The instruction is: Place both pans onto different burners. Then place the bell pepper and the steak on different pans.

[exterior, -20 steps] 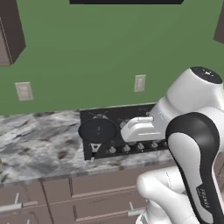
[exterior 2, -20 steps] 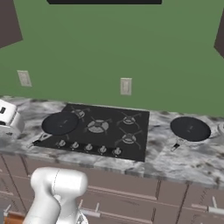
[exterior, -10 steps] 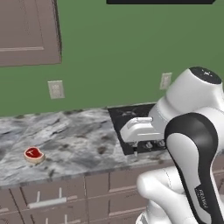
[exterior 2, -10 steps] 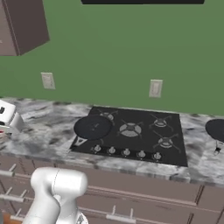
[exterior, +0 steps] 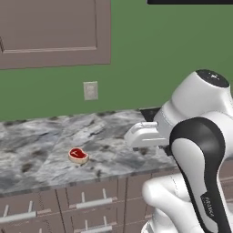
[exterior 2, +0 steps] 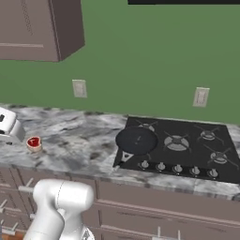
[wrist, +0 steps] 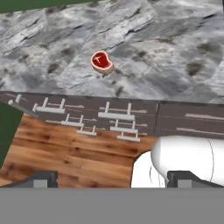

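One steak (wrist: 101, 61) lies alone on the grey marbled counter (exterior: 50, 136), a small slab of raw red meat with a pale tan-white rim of fat and a faint light mark on its top face. In my hand view it sits toward twelve o'clock from the centre, flat on the stone, a little way in from the counter's front edge, with the brown drawer fronts (wrist: 118, 116) and the wooden floor (wrist: 65, 153) below it. In the left base view the steak (exterior: 78, 155) rests at about eight o'clock from the centre, below a pale wall socket (exterior: 90, 90) on the green wall. In the right base view it shows far out at nine o'clock, just beside my own white hand (exterior 2: 8, 125) at the picture's edge and well apart from the black cooktop (exterior 2: 187, 150). One round black pan (exterior 2: 136, 140) sits on the cooktop's near-left burner, its short handle pointing toward the front edge; the other burners (exterior 2: 176, 142) show bare spoked grates, with a row of silver knobs (exterior 2: 178, 168) in front of them. My gripper (wrist: 112, 179) has its two dark tips spread wide, with nothing between them.
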